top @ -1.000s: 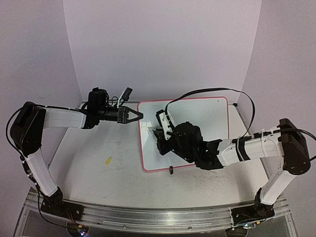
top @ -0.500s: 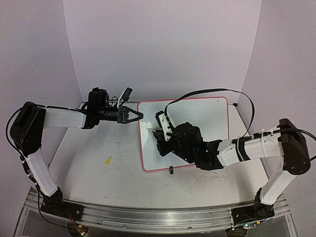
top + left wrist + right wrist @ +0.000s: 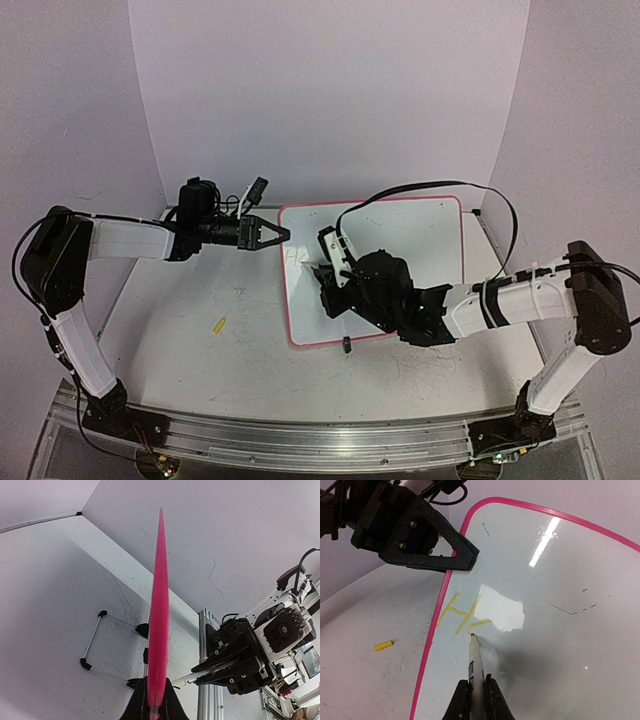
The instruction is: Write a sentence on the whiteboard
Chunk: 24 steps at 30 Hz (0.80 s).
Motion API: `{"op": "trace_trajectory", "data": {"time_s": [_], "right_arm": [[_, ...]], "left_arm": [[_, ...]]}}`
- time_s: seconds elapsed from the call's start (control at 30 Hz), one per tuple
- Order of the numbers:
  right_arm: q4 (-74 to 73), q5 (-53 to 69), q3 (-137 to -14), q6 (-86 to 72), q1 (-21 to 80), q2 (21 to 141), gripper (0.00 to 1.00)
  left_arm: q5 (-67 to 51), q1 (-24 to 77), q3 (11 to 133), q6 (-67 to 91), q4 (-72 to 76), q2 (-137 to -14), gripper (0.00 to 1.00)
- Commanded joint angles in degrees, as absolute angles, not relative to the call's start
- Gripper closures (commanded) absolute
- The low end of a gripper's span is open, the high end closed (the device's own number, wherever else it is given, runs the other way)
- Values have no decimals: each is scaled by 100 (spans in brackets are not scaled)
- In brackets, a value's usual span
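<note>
The whiteboard (image 3: 420, 235) lies on the surface (image 3: 200, 360) ahead of the right arm. The left jaws pinch its pink rim at the far left corner. The right jaws are closed on a marker (image 3: 475, 660) whose tip touches the board just below the sentence (image 3: 461, 615), a yellow "H" and one further stroke near the left edge. A small yellow piece (image 3: 219, 325) lies left of the board.

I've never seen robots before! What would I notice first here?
Probably the right gripper holding a marker, its tip at the yellow writing near the left edge of the pink-rimmed whiteboard in the middle of the table. Then the left gripper, pinching the rim near its far left corner.
</note>
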<state>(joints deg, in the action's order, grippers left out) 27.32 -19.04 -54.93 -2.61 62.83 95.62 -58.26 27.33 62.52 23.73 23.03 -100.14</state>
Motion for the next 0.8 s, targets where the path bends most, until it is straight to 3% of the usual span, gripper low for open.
{"op": "trace_trajectory", "data": {"time_s": [0.0, 0.77], "right_arm": [[2652, -2336, -5396, -290, 6258, 9350, 100], [2966, -2325, -5597, -281, 6131, 9455, 100]], "left_arm": [[-6109, 2813, 6276, 2408, 2470, -9757, 100], [-6123, 2821, 6277, 2408, 2470, -9747, 100]]}}
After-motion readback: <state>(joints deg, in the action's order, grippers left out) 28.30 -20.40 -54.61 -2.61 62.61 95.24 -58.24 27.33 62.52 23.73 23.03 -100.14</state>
